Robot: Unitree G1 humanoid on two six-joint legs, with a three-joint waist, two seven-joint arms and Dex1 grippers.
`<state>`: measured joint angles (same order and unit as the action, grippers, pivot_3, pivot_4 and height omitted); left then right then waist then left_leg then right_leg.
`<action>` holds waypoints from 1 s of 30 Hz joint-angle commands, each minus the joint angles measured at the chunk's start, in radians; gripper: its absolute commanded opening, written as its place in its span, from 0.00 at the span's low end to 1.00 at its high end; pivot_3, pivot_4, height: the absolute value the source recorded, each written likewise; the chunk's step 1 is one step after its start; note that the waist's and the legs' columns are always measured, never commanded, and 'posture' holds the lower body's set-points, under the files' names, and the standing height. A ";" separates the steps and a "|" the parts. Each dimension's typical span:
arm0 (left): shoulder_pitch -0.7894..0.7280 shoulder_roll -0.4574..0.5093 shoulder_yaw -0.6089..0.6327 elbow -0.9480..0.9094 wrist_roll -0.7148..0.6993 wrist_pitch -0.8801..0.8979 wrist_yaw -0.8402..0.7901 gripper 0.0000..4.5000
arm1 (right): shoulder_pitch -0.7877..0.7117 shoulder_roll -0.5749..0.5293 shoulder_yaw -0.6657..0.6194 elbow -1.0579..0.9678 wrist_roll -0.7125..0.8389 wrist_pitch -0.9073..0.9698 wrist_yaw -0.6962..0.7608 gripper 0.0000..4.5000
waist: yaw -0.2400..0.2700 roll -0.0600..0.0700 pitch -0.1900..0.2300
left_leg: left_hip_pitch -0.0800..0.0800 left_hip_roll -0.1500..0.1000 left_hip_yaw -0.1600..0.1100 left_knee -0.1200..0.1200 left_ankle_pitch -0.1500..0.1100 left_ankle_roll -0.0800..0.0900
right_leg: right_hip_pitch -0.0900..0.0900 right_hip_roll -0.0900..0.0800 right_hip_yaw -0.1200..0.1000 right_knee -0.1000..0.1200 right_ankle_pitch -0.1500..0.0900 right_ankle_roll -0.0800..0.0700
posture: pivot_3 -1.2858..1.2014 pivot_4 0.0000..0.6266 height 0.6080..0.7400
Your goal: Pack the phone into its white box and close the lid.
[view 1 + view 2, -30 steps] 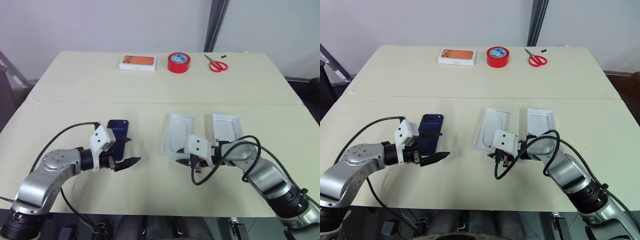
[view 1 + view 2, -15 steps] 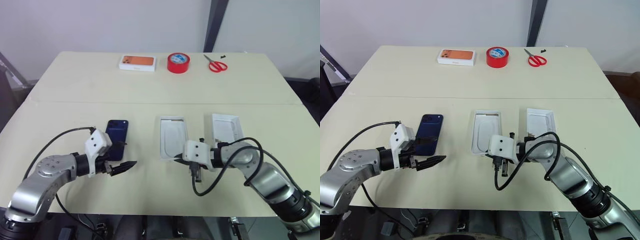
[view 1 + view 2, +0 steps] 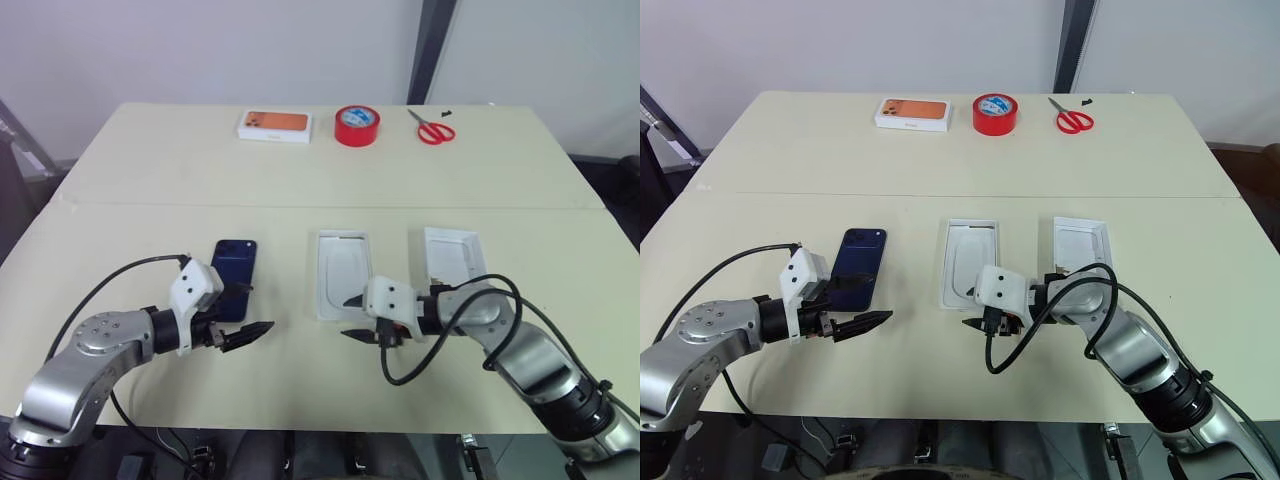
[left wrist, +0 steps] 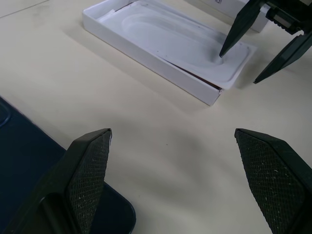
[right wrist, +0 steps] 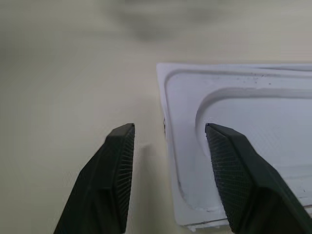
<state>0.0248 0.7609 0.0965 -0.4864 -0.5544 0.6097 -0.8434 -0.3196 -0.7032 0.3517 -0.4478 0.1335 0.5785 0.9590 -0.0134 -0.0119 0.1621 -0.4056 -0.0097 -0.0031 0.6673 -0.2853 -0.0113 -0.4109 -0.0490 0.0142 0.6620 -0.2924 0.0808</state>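
The dark navy phone (image 3: 235, 272) lies flat on the table at the left. My left gripper (image 3: 256, 308) hovers open at its near right corner, nothing between its fingers (image 4: 90, 151). The white box (image 3: 343, 273) lies in the middle with a thin white recessed insert (image 4: 175, 41) in it. My right gripper (image 3: 346, 318) stands open at the box's near end, one finger over the insert's corner (image 5: 229, 161) and the other over bare table. The lid (image 3: 452, 256) lies open side up to the right of the box.
At the far side of the table lie a white box with an orange phone picture (image 3: 275, 124), a red tape roll (image 3: 358, 125) and red scissors (image 3: 432, 130). Black cables loop from both wrists. The table's front edge runs just behind my grippers.
The right gripper, part open at the box's near end before, has opened a little wider. The box swung from tilted to straight and now lies flat, slightly further left. The left gripper stays open.
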 commanded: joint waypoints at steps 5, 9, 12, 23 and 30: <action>-0.015 0.000 0.020 -0.021 -0.015 -0.003 0.004 0.95 | 0.007 0.003 -0.053 -0.042 0.073 0.025 0.006 0.15 | 0.000 0.000 0.000 | 0.000 0.000 0.000 0.000 0.000 0.000 | 0.000 0.000 0.000 0.000 0.000 0.000 | 0.52 0.24 0.92; -0.022 -0.003 0.018 -0.015 -0.017 -0.001 0.006 0.95 | 0.005 0.002 -0.063 -0.055 0.111 0.047 0.013 0.01 | 0.000 0.000 0.000 | 0.000 0.000 0.000 0.000 0.000 0.000 | 0.000 0.000 0.000 0.000 0.000 0.000 | 0.52 0.24 0.92; -0.029 -0.005 0.017 -0.010 -0.019 0.002 0.006 0.95 | 0.004 -0.007 -0.057 -0.062 0.122 0.059 0.026 0.01 | 0.000 0.000 0.000 | 0.000 0.000 0.000 0.000 0.000 0.000 | 0.000 0.000 0.000 0.000 0.000 0.000 | 0.52 0.24 0.92; -0.001 -0.018 0.015 -0.050 -0.022 0.009 0.023 0.95 | -0.015 0.033 -0.032 0.015 0.064 0.053 -0.049 0.01 | 0.000 0.000 0.000 | 0.000 0.000 0.000 0.000 0.000 0.000 | 0.000 0.000 0.000 0.000 0.000 0.000 | 0.52 0.24 0.92; -0.012 -0.027 0.002 -0.048 -0.020 0.013 0.034 0.95 | -0.046 0.056 -0.010 0.079 0.028 0.039 -0.072 0.01 | 0.000 0.000 0.000 | 0.000 0.000 0.000 0.000 0.000 0.000 | 0.000 0.000 0.000 0.000 0.000 0.000 | 0.52 0.24 0.92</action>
<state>0.0249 0.7358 0.0933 -0.5068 -0.5627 0.6238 -0.8131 -0.3467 -0.6527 0.3452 -0.3577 0.1640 0.6333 0.8895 -0.0132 -0.0119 0.1620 -0.4056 -0.0097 -0.0029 0.6674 -0.2853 -0.0113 -0.4109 -0.0490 0.0142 0.6622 -0.2923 0.0809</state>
